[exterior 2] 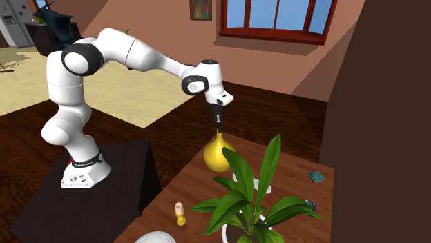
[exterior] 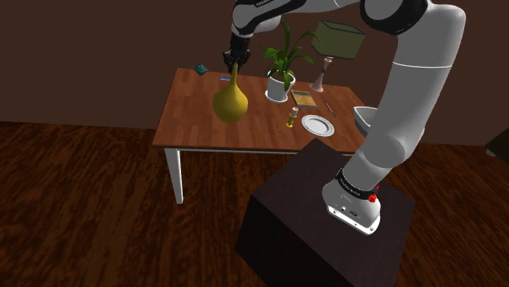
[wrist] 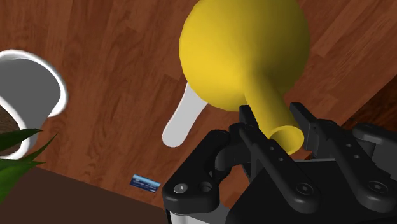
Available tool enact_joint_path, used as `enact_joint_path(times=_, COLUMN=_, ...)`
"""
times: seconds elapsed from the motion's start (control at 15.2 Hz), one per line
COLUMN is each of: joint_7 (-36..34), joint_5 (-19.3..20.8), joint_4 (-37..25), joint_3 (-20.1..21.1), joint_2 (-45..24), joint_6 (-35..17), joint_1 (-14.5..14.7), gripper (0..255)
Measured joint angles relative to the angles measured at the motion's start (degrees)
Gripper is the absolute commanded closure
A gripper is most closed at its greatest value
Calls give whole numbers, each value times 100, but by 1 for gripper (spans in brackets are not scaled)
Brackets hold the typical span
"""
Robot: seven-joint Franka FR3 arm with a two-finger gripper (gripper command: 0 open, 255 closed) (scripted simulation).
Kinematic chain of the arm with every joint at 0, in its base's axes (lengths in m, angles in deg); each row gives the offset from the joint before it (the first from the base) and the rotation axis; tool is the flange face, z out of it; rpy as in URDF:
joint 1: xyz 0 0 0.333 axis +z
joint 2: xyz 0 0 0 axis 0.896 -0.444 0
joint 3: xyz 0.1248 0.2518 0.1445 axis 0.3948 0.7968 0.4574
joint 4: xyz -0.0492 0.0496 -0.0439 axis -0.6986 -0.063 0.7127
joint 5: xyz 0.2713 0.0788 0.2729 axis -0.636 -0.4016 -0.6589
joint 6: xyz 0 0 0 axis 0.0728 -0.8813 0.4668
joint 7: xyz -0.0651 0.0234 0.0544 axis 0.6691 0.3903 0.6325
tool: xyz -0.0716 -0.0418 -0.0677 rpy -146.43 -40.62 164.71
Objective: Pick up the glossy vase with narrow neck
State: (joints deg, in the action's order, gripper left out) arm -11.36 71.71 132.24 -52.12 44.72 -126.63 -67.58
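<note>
Clenching the fingers [wrist: 253,130] on the narrow neck of the yellow vase [exterior: 231,102], just below its lip. Holding it under the gripper [exterior: 235,59] in the shoulder view's upper middle, over the table [exterior: 245,134], left of the plant [exterior: 280,81]. Possibly hanging clear of the wood, though hard to judge. Showing centre-frame in the second exterior view.

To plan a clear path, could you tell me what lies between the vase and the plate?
Between the vase and the plate stands a small bottle, seen in the shoulder view.
</note>
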Motion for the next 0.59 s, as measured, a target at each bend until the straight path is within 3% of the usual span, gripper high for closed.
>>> enact_joint_path(times=0.59, joint_7=27, joint_5=-17, joint_4=-359, joint_3=1, joint_2=222, joint_6=581, joint_1=-10, gripper=255)
